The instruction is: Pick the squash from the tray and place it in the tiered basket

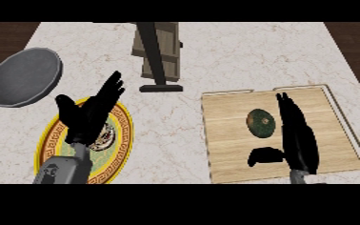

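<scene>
A dark green squash [261,122] lies on the wooden tray [228,145] at the right of the counter. My right hand [298,136] reaches over the tray just right of the squash, fingers straight and pointing away, thumb spread out below the squash; it is open and I cannot tell whether it touches the squash. The tiered basket [158,52], a wooden stand with a black post and foot, stands at the back centre. My left hand [90,112] rests open, fingers up, at the lower left.
A yellow-rimmed patterned plate [121,145] lies under my left hand. A grey round dish [28,74] sits at the far left edge. Marble counter stretches between the plate and the tray.
</scene>
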